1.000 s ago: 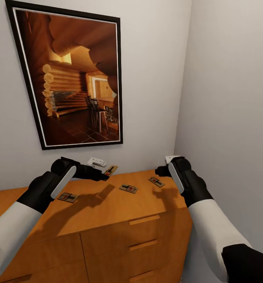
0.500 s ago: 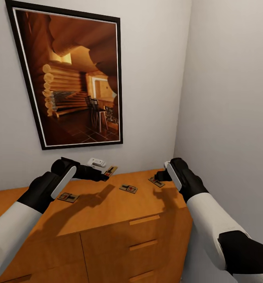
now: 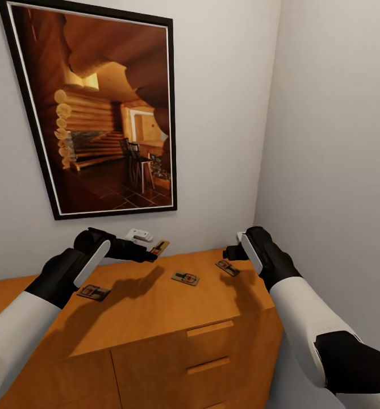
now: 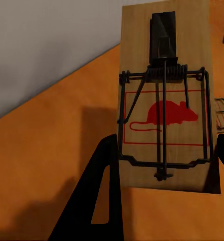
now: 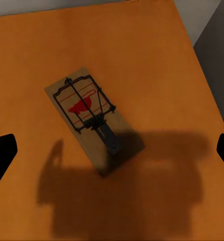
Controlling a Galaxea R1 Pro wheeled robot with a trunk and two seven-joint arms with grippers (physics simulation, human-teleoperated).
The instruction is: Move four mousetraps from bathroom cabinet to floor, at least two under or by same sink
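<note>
With your left tool (image 3: 154, 254) gripping one mousetrap (image 3: 160, 247) above the cabinet (image 3: 155, 307), lower your wide-open right tool (image 5: 112, 145) squarely astride the trap (image 5: 88, 116) near the cabinet's right edge.

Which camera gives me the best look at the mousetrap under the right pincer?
The right wrist view: the mousetrap lies flat on the cabinet, whole, between the open right pincer tips. The head view shows it small, beside the pincer.
</note>
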